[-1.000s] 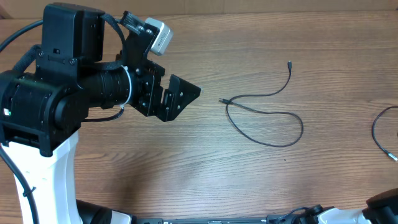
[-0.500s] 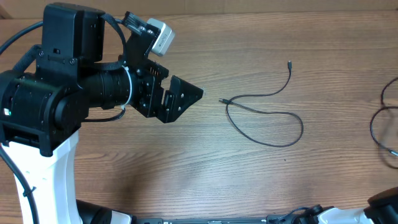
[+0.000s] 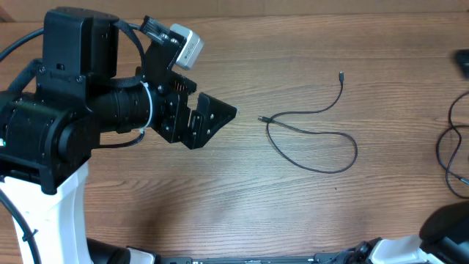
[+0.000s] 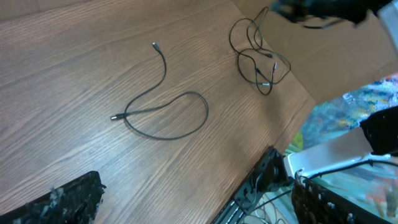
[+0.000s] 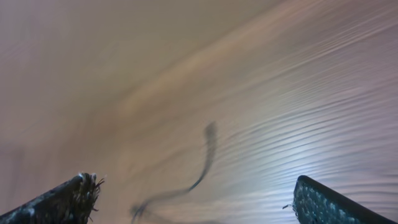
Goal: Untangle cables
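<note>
Overhead: left claw hangs above the left part of the brown wood-grain table, tilted toward the middle, with nothing in it. It is seen side-on, so its finger gap is hard to read here. Loose thin black cable lies mid-table in one open loop with both plugs free, well apart from the rest. Likely already separated and laid out. Tangled bunch of thin black cables sits at the right edge, mostly cut off by the frame.

Left wrist: fills that in. Left claw is spread wide and empty, well apart from the loose cable. The bunch shows whole, as crossed loops by the table's right edge, with a dark blurred arm part just over it. Probably kept there for the right arm's reach.

Right wrist: blurred. Right claw is released, fingers wide, holding nothing. A dark strand lies on the table below the gap; which cable, cannot tell. Only this view shows that claw's state.
</note>
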